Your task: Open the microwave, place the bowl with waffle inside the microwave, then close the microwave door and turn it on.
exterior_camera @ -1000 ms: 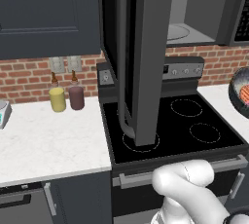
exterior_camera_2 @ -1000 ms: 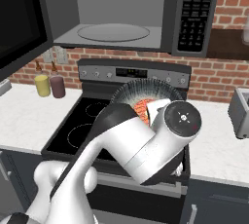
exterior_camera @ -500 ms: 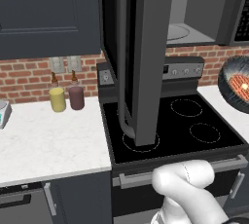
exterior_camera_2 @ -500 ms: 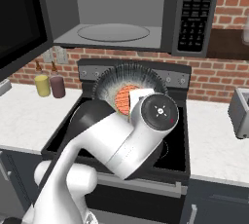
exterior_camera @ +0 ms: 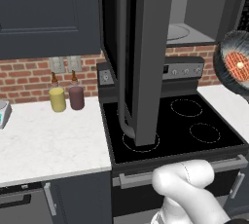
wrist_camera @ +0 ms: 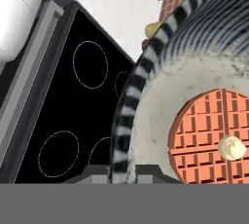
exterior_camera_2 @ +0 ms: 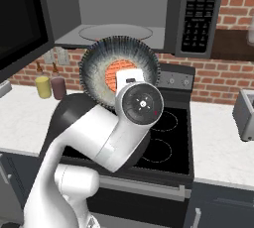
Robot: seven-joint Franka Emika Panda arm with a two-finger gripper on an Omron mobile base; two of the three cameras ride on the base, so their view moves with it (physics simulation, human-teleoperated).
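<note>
The grey ribbed bowl (exterior_camera_2: 94, 71) hangs tilted on its side above the stove, just in front of and below the microwave's (exterior_camera_2: 201, 16) open pale cavity. The orange-brown waffle (exterior_camera_2: 115, 73) with a pale dab on it lies inside the bowl. In the hand view my gripper (wrist_camera: 121, 172) is shut on the bowl's rim (wrist_camera: 127, 116), one finger on each side, with the waffle (wrist_camera: 209, 130) close by. From the left base view the bowl (exterior_camera: 232, 79) and waffle (exterior_camera: 238, 65) sit at the right edge. The microwave door (exterior_camera: 148, 52) stands swung wide open, its handle (exterior_camera: 122, 72) facing left.
The black stove (exterior_camera: 175, 121) with its burner rings lies under the bowl. A yellow jar (exterior_camera: 57, 99) and a maroon jar (exterior_camera: 76, 97) stand on the white counter (exterior_camera: 48, 140) by the brick wall. A grey box (exterior_camera_2: 245, 113) sits on the right counter.
My arm has lifted the bowl with the waffle up from over the stove, to the level of the microwave's opening. The door has stayed open.
</note>
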